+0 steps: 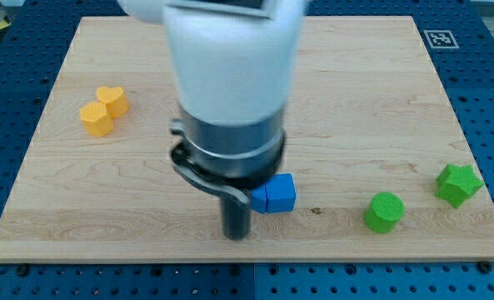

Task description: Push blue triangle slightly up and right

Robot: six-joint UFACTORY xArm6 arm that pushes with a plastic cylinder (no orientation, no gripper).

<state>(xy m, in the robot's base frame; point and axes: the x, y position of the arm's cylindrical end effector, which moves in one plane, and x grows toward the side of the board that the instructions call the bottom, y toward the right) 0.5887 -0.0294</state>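
Note:
A blue block lies on the wooden board near the bottom middle; the arm hides part of it, so I cannot make out its shape. My tip rests on the board just left of and a little below the blue block, close to or touching it. The arm's white and dark body covers the board's middle above the tip.
A yellow heart-shaped block lies at the view's left. A green cylinder and a green star lie at the bottom right. The board's bottom edge runs just below the tip. A marker tag sits at the top right.

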